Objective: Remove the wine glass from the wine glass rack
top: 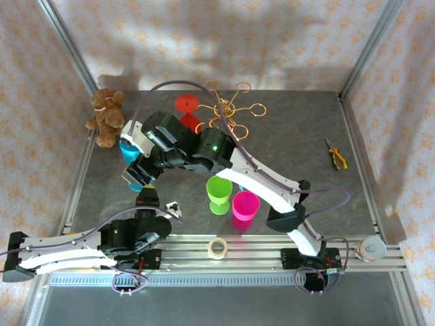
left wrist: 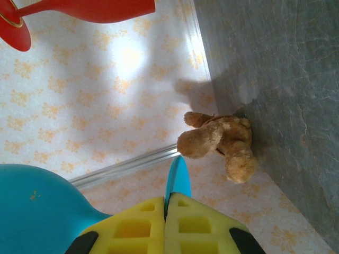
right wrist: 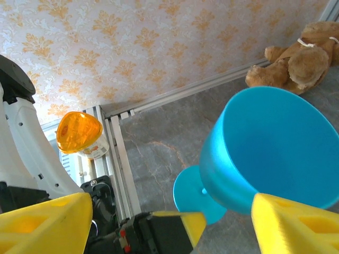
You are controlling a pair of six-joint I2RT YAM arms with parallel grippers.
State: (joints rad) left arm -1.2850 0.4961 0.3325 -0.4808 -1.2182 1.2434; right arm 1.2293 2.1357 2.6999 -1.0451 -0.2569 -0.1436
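Wine glass (right wrist: 265, 148), blue and tilted, is off the wine glass rack (top: 228, 112), to its left near the teddy bear (top: 105, 117). The left gripper (left wrist: 166, 211) is clamped on its foot. The right gripper (right wrist: 169, 209) stands wide apart near the bowl; whether it touches is unclear. From above, the right arm (top: 204, 153) hides most of the glass.

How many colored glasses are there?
4. Red glass on the rack; blue glass beside the teddy; green glass and pink glass side by side mid-table. Arms may hide more.
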